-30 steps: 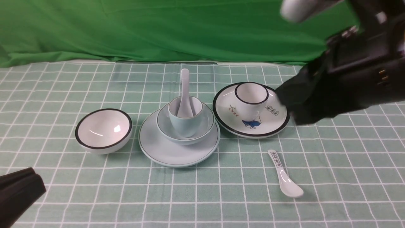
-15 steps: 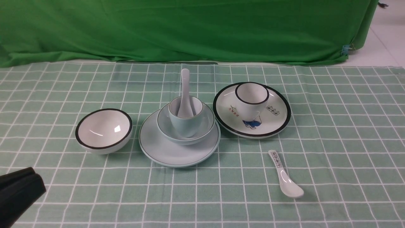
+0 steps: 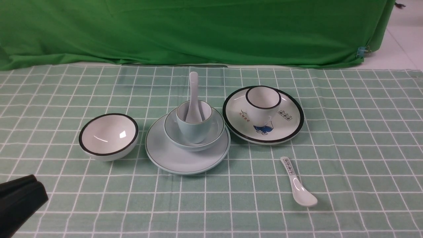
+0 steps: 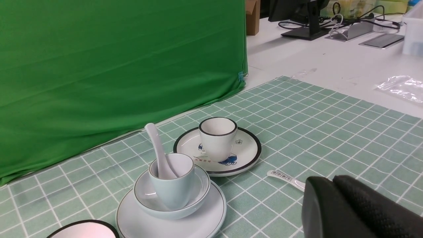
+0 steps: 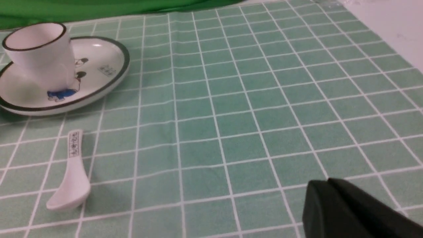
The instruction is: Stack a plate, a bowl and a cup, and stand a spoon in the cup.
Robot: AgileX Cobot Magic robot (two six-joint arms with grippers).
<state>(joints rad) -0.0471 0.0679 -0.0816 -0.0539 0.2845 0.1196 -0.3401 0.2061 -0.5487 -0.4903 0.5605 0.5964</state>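
Black and closed on nothing, my two grippers, left (image 4: 333, 180) and right (image 5: 327, 181), hang in the air at the robot's side of the cloth. Beyond them lie one printed spoon (image 3: 299, 188) and one black-rimmed bowl (image 3: 108, 136). Farther out, one pale plate (image 3: 185, 163) carries one pale bowl (image 3: 170, 129), one pale cup (image 3: 195, 130) inside it, and one plain spoon (image 3: 193, 89) standing in the cup.

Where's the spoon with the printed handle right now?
In the front view, that spoon lies flat on the grid-patterned cloth, right of centre, just nearer than the black-rimmed plate.
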